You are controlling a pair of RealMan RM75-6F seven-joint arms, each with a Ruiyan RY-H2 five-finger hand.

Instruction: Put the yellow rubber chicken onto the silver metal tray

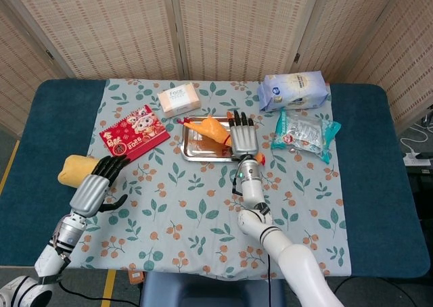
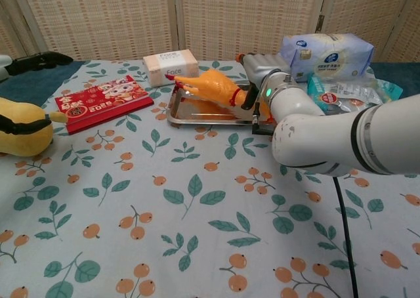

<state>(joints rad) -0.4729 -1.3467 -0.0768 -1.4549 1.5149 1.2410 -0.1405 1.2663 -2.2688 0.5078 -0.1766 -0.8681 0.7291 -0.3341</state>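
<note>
Chicken: the yellow rubber chicken (image 1: pixel 210 128) lies tilted over the silver metal tray (image 1: pixel 193 148), red feet toward the far left; from the chest view its body seems to rest on or just above the tray, so the placing looks nearly done.
Right hand: the right hand (image 1: pixel 243 138) is at the chicken's head end, at the tray's right edge, fingers (image 1: pixel 241 122) spread and pointing far; whether they pinch the neck I cannot tell, since the palm hides the contact.
Left hand: the left hand (image 1: pixel 101 180) hovers near the desk's left side, fingers loosely apart, holding nothing, just beside a soft yellow plush toy (image 1: pixel 75 168).
Tray: shallow, rectangular, shiny metal with a raised rim, likely to keep the smooth, bulbous chicken from rolling off.
Desk: the desk (image 1: pixel 176 205) carries a leaf-and-berry cloth.
Other things: a red printed packet (image 1: pixel 134 132), a small carton (image 1: pixel 178 99), two crinkly plastic packs (image 1: pixel 293 90) at far right.
</note>
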